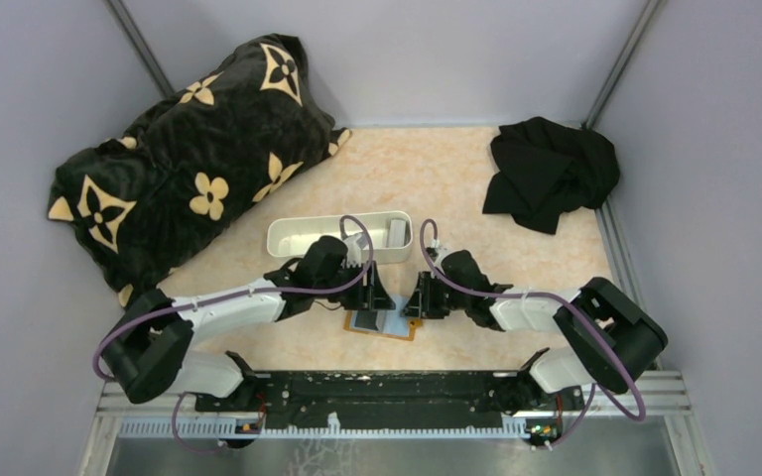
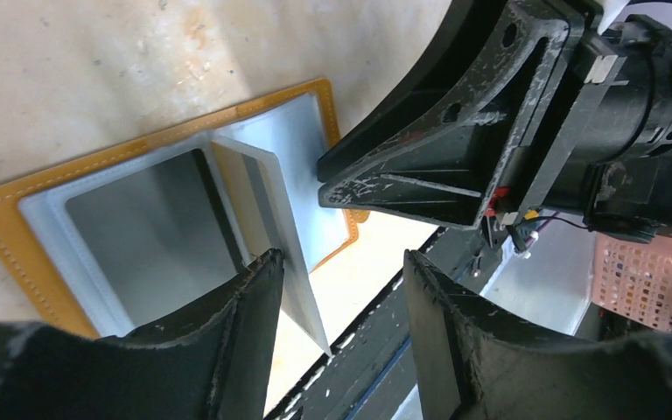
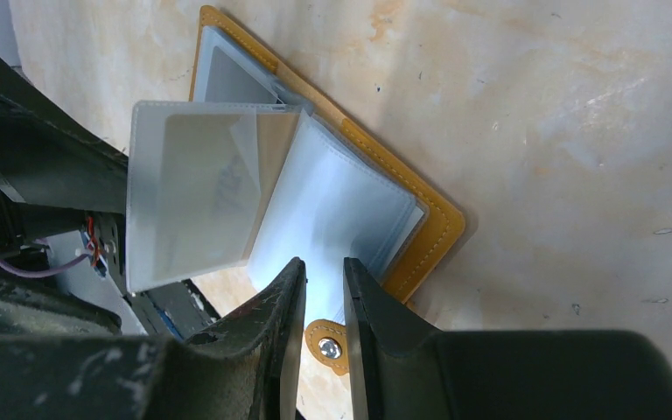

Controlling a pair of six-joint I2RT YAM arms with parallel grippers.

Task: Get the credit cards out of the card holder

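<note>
Under left claw [image 2: 341, 262], open card holder [image 2: 306, 131]

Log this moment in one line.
card holder: lying open; sleeve page: raised; left hand: open at page; right hand: at holder edge

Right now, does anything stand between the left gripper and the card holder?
Nothing visible does. The left gripper hangs open just above the card holder, a raised clear sleeve right at its fingers.
</note>
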